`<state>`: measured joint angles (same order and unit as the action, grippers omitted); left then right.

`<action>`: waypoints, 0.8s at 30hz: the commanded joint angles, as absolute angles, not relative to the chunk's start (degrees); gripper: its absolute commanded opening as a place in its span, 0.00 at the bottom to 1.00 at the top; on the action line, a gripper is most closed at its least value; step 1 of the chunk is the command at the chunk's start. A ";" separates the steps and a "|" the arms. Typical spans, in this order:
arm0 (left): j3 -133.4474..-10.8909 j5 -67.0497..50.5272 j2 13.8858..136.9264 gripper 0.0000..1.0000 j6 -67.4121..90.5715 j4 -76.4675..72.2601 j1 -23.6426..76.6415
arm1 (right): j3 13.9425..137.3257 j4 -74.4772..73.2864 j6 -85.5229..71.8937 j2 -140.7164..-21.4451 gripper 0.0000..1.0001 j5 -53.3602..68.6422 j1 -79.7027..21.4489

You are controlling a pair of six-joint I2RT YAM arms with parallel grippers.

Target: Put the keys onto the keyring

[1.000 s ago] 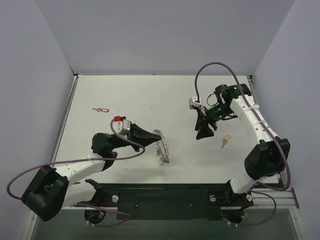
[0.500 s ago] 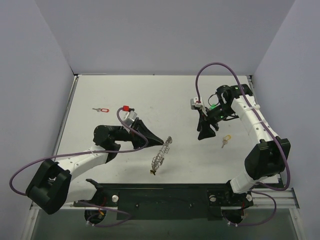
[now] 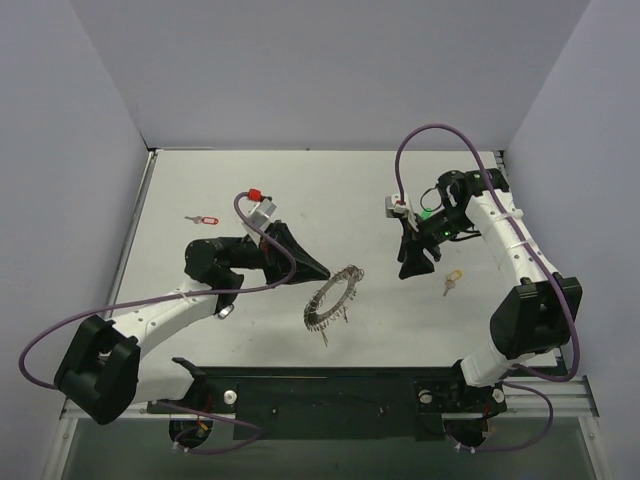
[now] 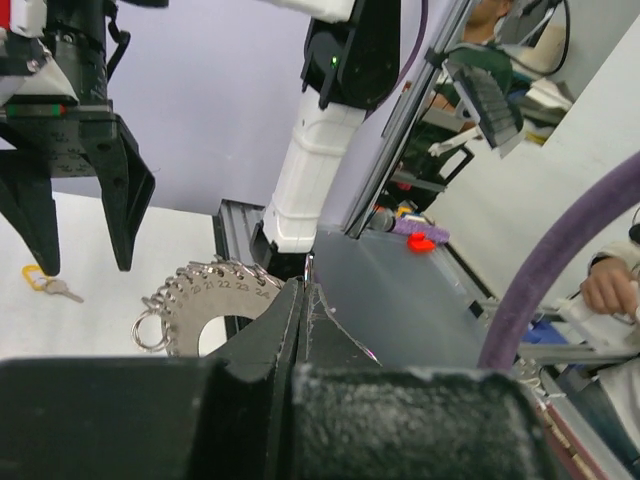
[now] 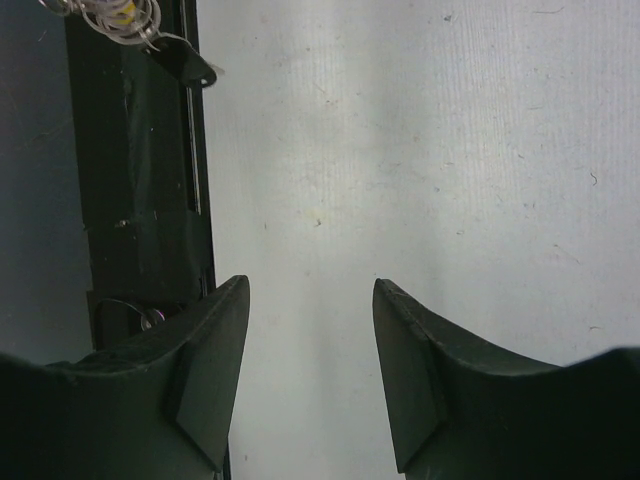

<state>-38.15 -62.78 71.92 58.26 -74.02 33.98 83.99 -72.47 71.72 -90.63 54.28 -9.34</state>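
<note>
Left wrist view: the keyring (image 4: pixel 190 300) was clenched at its rim by the left pincer (image 4: pixel 303 288); it was judged light, stiff and slippery. The right pincer (image 3: pixel 412 268) was spread, empty.

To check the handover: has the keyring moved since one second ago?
Yes. The keyring, held by the left gripper, turned; its upper end swung toward the yellow key.

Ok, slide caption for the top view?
Left gripper grips the keyring; open right gripper hovers near the yellow key, red key far left.
</note>
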 commanded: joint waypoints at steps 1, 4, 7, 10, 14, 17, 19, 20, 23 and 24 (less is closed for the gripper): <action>-42.88 -57.57 72.51 0.00 67.39 -93.87 33.93 | 83.50 -75.67 72.69 -89.56 0.48 55.72 -9.05; -44.12 -55.21 72.77 0.00 71.18 -93.87 33.93 | 83.50 -75.85 72.69 -89.39 0.48 55.81 -8.97; -45.52 -52.48 73.04 0.00 76.53 -93.87 33.84 | 83.41 -75.85 72.60 -89.12 0.47 56.16 -8.96; -45.88 -49.23 73.04 0.00 80.76 -93.87 33.75 | 83.50 -75.76 72.25 -88.86 0.47 56.42 -8.96; -45.88 -46.50 72.77 0.00 83.49 -93.95 33.57 | 83.23 -76.02 71.72 -88.94 0.47 57.48 -8.96; -45.97 -44.22 72.51 0.00 85.34 -93.96 33.40 | 83.41 -76.20 71.46 -89.12 0.47 57.92 -8.96; -46.40 -43.16 72.25 0.00 86.57 -93.96 33.05 | 83.76 -76.29 71.02 -89.38 0.47 57.83 -8.96; -46.58 -43.07 72.16 0.00 86.75 -93.96 32.96 | 83.76 -76.29 70.67 -89.56 0.47 57.66 -8.96; -46.32 -43.68 71.90 0.00 85.70 -93.87 32.96 | 84.02 -76.20 69.70 -89.74 0.47 56.78 -8.96; -45.88 -43.86 71.81 0.00 84.48 -93.95 32.87 | 84.11 -76.11 69.44 -89.74 0.46 56.52 -8.88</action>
<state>-43.27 -46.44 73.30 84.29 -74.00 33.28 83.74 -72.97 70.57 -90.63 55.00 -9.34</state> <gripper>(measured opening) 0.019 0.467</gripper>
